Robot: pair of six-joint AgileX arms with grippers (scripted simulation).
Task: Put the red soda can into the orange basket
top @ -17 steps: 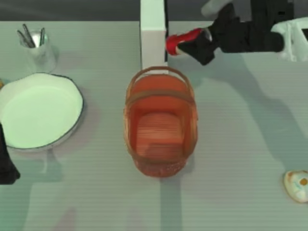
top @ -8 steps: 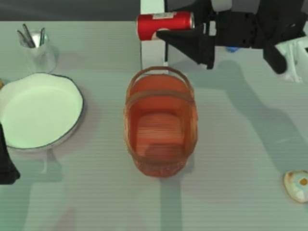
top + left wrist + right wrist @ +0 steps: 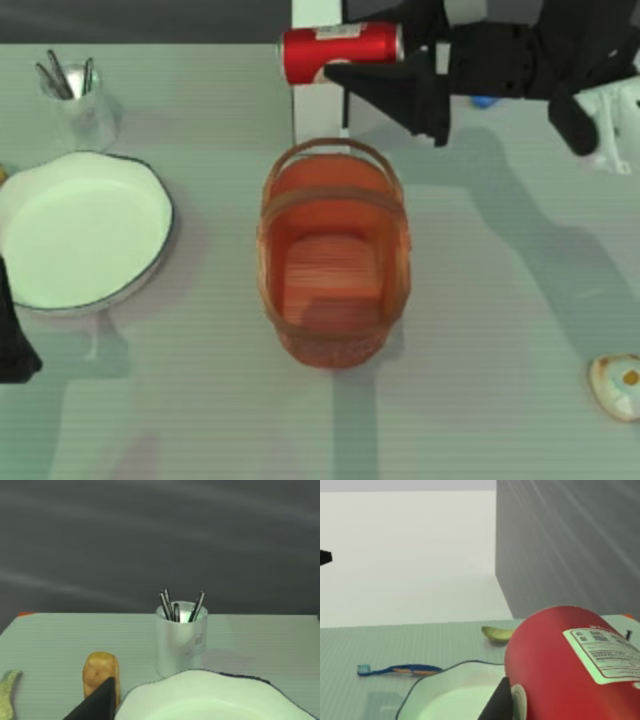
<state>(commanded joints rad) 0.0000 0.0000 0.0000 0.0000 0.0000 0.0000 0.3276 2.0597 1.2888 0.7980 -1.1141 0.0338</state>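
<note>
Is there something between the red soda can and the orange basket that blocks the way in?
The right gripper holds the red soda can on its side, raised beyond the orange basket's far end. The basket's arched handle crosses its opening near that end, so the can should probably come in over it. Nothing else visible intervenes.

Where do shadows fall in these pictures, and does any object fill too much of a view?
Top view: the right hand, holding the red soda can, throws a broad soft shadow across the table right of the orange basket; the left hand sits idle at the left edge. Right wrist view: the can crowds the frame, hiding much behind it. Left wrist view: evenly lit, faint shadows.
</note>
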